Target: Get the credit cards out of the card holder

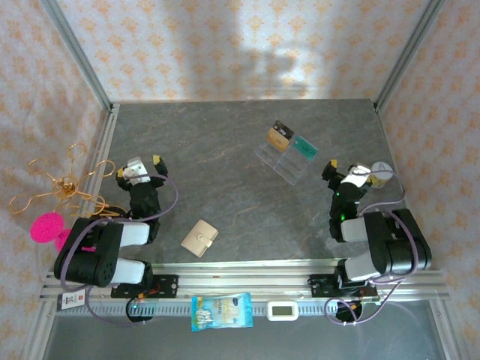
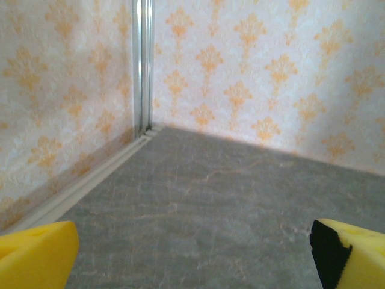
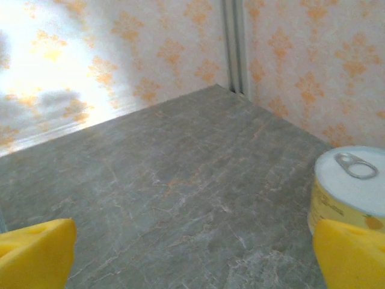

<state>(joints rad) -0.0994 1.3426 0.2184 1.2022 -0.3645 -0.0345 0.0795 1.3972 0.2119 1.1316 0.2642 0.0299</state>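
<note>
The tan leather folding wallet is lying closed and flat on the grey stone-patterned bench (image 1: 225, 172). It is close to the near edge, just right of the left arm and well apart from the right arm. The credit cards are sitting in plain view in the clear acrylic holder, so I am judging the step in hand to be the first reach for the holder.

A little farther in, the left hand (image 1: 139, 166) is hanging over bare bench with its yellow-padded fingers spread wide, holding nothing. The right hand (image 1: 352, 171) is doing the same on the right side, equally wide and empty. A white ring-pull tin can (image 3: 355, 180) is standing just beside its right finger.

The right hand is the nearer one to the holder, so it should be the one going to it. The open, tiered holder is leaving its cards standing out to pinch. The hand should therefore be drawing the cards straight out. The right hand should be swinging left without knocking the can.

Farthest off, on the right half, a clear acrylic tiered card holder is carrying a gold-and-black card (image 1: 280, 135) and a teal card (image 1: 304, 145). The right arm should be reaching for it now.
</note>
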